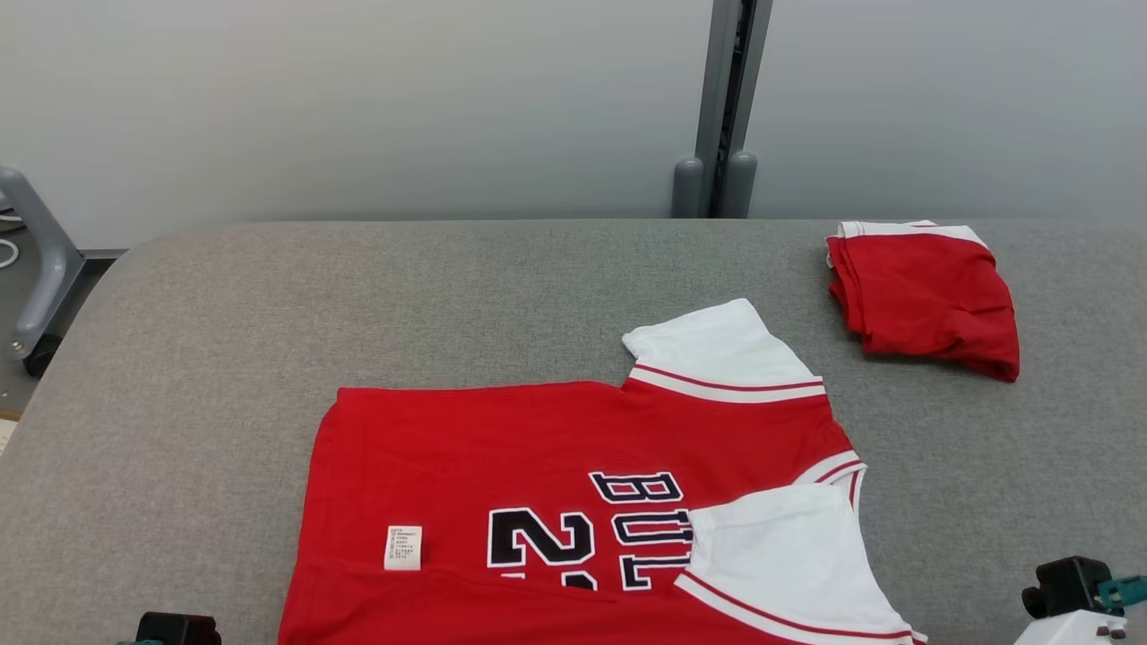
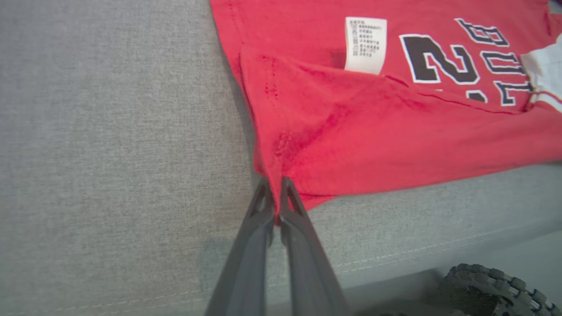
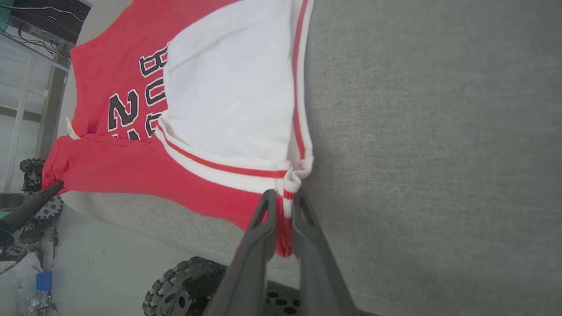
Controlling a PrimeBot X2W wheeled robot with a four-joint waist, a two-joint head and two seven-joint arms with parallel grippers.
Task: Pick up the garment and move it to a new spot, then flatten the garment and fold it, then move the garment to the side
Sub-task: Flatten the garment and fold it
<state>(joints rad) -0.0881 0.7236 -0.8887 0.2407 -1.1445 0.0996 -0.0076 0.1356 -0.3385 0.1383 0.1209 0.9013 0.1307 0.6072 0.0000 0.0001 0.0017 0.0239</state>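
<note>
Red jersey (image 1: 466,448), white sleeves, near edge folded over; wrist views show left gripper (image 2: 275,182), right gripper (image 3: 284,195) clamped on its corners.

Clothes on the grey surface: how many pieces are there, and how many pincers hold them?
Laid flat: 1, the red jersey
Folded up: 1, the folded red garment
Pincers: 2, the left pincer and the right pincer, both shut on the red jersey
Total: 4
</note>
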